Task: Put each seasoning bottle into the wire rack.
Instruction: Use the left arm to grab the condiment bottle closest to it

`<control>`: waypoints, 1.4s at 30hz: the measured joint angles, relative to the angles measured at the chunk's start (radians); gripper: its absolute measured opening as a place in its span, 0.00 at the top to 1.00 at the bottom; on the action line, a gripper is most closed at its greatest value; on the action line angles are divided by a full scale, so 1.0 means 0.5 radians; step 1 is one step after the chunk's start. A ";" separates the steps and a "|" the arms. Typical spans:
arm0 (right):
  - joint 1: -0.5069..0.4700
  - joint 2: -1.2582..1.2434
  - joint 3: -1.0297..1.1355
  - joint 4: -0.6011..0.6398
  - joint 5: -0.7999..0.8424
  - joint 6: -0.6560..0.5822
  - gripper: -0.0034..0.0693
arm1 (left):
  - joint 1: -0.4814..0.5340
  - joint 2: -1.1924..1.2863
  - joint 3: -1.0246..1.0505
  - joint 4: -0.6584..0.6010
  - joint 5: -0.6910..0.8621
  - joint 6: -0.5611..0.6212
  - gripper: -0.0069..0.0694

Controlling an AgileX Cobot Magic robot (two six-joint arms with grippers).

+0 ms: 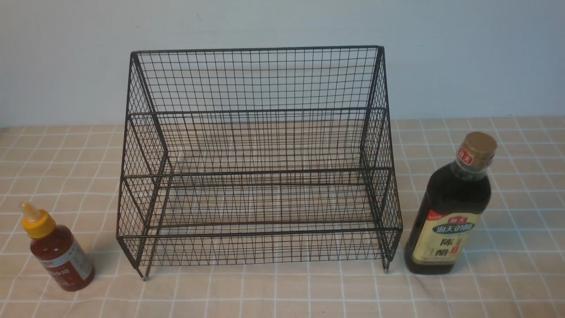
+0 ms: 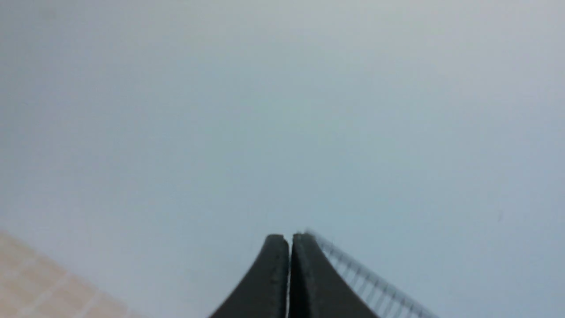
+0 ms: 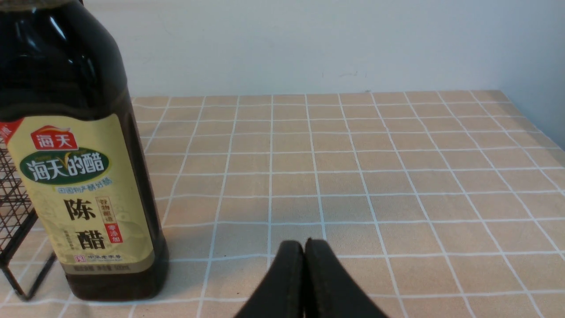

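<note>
The red sauce bottle (image 1: 59, 254) stands on the bench (image 1: 282, 296) to the left of the wire rack (image 1: 260, 229), a little apart from it. The vinegar bottle (image 1: 450, 212) stands just beside the rack's right legs. Neither is racked yet. The left end effector (image 2: 289, 240) and the right end effector (image 3: 304, 245) are each fully closed, gripping nothing. The first pickup is still to come: the right one would need to open and line up on the vinegar bottle.
</note>
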 joint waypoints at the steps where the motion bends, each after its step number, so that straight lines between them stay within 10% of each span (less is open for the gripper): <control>1: 0.000 0.000 0.000 0.002 0.000 0.000 0.97 | 0.000 0.000 -0.033 0.000 -0.058 0.000 0.92; 7: 0.000 0.000 0.000 0.002 0.000 0.000 0.97 | 0.000 0.082 -0.548 0.167 0.267 0.085 0.92; 15: 0.000 0.000 0.000 0.002 0.000 0.000 0.97 | 0.000 1.079 -1.614 0.355 2.191 0.275 0.92; 22: 0.000 0.000 0.010 0.213 -0.269 0.075 0.97 | 0.000 1.874 -2.051 0.552 3.136 0.289 0.92; 32: 0.000 0.000 0.010 0.746 -0.895 0.307 0.97 | 0.056 2.477 -2.564 0.979 3.259 0.272 0.91; 42: 0.045 0.000 -0.072 0.760 -0.608 0.487 0.97 | 0.334 2.843 -2.634 0.849 3.261 0.272 0.91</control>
